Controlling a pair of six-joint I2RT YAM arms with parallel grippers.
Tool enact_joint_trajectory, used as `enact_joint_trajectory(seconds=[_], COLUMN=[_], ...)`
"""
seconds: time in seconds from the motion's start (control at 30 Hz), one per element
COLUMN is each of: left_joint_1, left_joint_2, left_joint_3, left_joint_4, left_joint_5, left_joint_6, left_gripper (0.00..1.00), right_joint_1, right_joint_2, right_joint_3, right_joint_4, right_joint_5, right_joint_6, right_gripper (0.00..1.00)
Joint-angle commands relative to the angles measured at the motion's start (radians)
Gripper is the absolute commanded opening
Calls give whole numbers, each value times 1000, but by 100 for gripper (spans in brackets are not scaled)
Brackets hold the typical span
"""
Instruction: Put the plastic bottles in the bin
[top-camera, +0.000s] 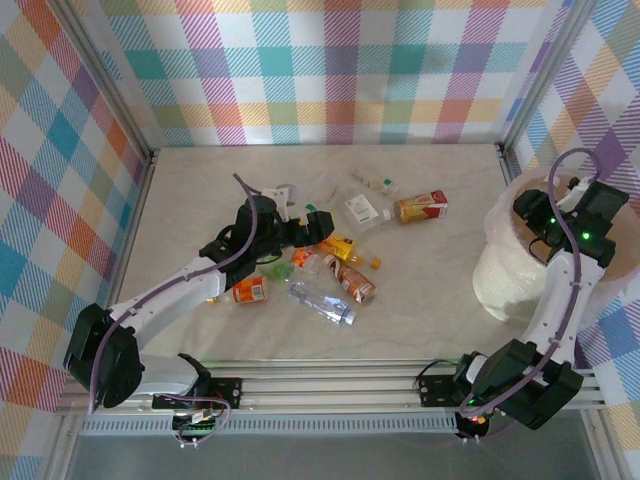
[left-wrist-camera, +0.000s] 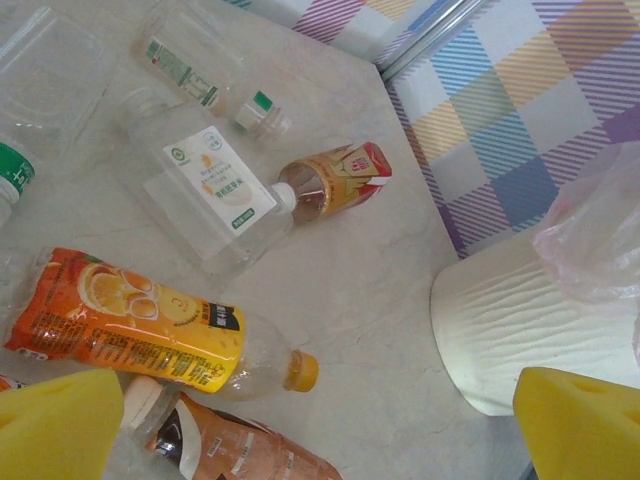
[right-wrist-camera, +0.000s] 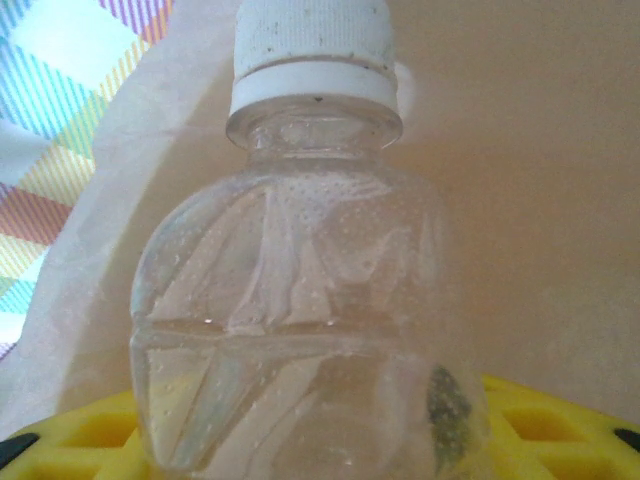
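A clear bottle with a white cap (right-wrist-camera: 300, 300) is seen clamped between the yellow pads of the right gripper (top-camera: 552, 222), which is held over the mouth of the bin (top-camera: 498, 275) at the right edge of the table (top-camera: 440, 300). The pale inside of the bin is seen behind the bottle in the right wrist view. The left gripper (top-camera: 322, 222) is held above the middle of the table with its fingers (left-wrist-camera: 60, 425) spread wide and nothing between them. Beneath it, the remaining plastic bottles are left scattered on their sides: an orange-labelled bottle (left-wrist-camera: 130, 325), a brown-labelled bottle (left-wrist-camera: 235, 450) just beside it, a flattened clear bottle with a white label (left-wrist-camera: 205, 185) and a red-and-orange bottle (left-wrist-camera: 340, 178) nearer the far edge. A clear bottle (top-camera: 322, 303) and a small orange one (top-camera: 248, 290) are seen nearer the near edge.
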Motion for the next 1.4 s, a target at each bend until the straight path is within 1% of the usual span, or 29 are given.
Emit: enact_joint_trajectory(seconds=[0.0,0.1,0.27,0.37,0.57,0.73,0.83,0.9,1.07,1.13,1.2,1.23,1.3,1.37], left_joint_1=[-8,-9,-9,-8,-7,-7,-7,-6,3,6,13,16,26,44], left_joint_2=[9,10,0,-10,-36,-70,-99,-117,-144,-159,-179,-188,-210,-229], left_joint_3=[27,32,33,27,14,9,7,5,4,1,-7,-10,-23,-46], left_joint_4=[-18,-25,-48,-69,-155,-249,-318,-393,-543,-599,-655,-685,-747,-783], left_joint_5=[-23,-32,-65,-106,-235,-356,-449,-506,-608,-641,-668,-683,-703,-695], left_joint_6=[-7,-7,-8,-14,-46,-86,-121,-151,-236,-278,-326,-356,-430,-494], left_gripper=[100,100,100,100,100,100,100,100,100,100,100,100,100,100], right_joint_1=[-3,-4,-4,-4,-4,-4,-4,-3,-3,-4,-4,-2,9,35], right_joint_2=[5,11,2,-16,-53,-94,-130,-152,-195,-208,-224,-232,-261,-291], right_joint_3=[-22,-40,-73,-86,-100,-100,-88,-75,-26,-2,24,31,35,28], right_joint_4=[61,61,83,98,89,48,27,13,-23,-40,-59,-59,-42,-9], right_joint_5=[-59,-25,-35,-23,68,162,203,225,267,261,214,178,69,-25], right_joint_6=[29,38,47,58,79,83,86,86,87,85,76,72,56,46], right_gripper=[60,66,69,72,79,84,87,88,92,93,94,94,96,100])
